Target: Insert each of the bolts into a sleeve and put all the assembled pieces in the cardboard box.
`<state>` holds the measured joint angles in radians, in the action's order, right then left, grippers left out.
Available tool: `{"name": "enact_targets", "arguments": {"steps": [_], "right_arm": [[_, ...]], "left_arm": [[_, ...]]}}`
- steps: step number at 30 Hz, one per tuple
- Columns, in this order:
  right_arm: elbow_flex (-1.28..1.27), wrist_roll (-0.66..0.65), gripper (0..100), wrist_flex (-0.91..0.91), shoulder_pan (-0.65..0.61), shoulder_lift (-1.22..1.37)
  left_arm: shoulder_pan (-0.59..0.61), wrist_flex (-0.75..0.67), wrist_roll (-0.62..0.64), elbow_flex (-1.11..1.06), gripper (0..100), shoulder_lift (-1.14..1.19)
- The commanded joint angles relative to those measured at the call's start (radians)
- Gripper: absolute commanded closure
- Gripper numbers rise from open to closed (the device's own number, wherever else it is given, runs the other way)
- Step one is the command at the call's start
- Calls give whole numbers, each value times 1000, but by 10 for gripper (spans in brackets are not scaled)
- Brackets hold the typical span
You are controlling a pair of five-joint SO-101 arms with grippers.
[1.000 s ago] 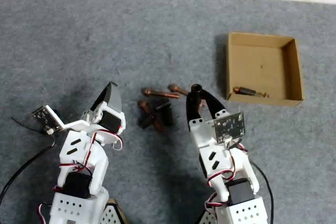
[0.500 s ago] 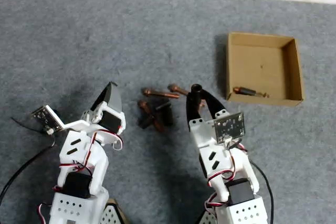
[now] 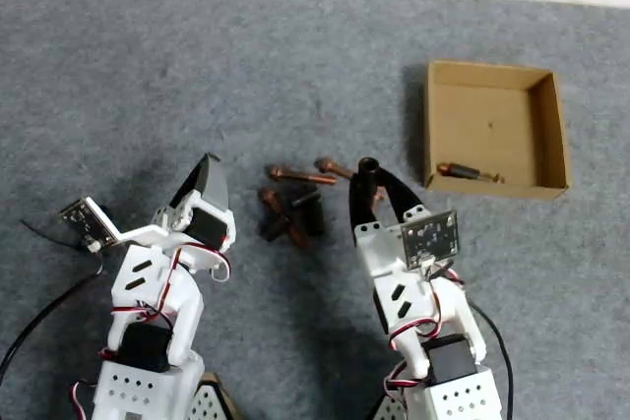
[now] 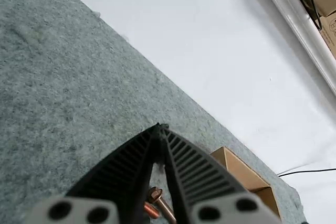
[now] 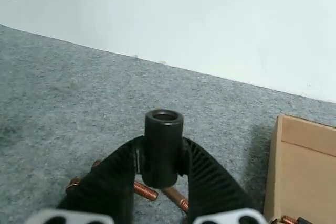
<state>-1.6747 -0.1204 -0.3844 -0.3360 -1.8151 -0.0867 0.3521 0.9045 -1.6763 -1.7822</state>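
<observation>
Right fingers [image 5: 210,182] clamp sleeve [image 5: 164,140] upright; 1 assembled piece [image 3: 469,172] in cardboard box [image 3: 492,130].

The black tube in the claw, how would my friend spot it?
Find the brown cardboard box on the grey mat. Beside it the right gripper clamps a short black sleeve, open end up. Other black sleeves lie loose among copper bolts.

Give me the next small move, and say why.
Probably open the left gripper and lower it onto a loose bolt: the right gripper holds a sleeve upright, bore up, while the left is shut and empty.
</observation>
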Motion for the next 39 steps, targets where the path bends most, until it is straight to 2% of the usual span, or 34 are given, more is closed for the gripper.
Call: {"name": "enact_targets", "arguments": {"steps": [1, 4, 13, 18, 24, 28, 33, 37, 39], "right_arm": [[-71, -6, 994, 24, 12, -24], [-71, -6, 994, 24, 12, -24], [-71, -6, 994, 24, 12, -24], [-71, -6, 994, 24, 12, -24], [-71, -6, 994, 24, 12, -24], [-71, -6, 994, 24, 12, -24], [-71, -6, 994, 24, 12, -24], [-71, -6, 994, 24, 12, -24], [-71, -6, 994, 24, 12, -24]], "left_arm": [[-30, -2, 6, -22, 992, 1], [-84, 2, -83, -22, 993, 2], [-232, 132, -278, -5, 993, 2], [-242, 224, -338, 53, 992, 2], [-242, 227, -356, 61, 990, 39], [-239, 210, -356, 139, 989, 229], [-232, 215, -367, 331, 989, 654], [-179, 218, -508, 503, 989, 980], [-139, 218, -539, 582, 992, 1093]]}}
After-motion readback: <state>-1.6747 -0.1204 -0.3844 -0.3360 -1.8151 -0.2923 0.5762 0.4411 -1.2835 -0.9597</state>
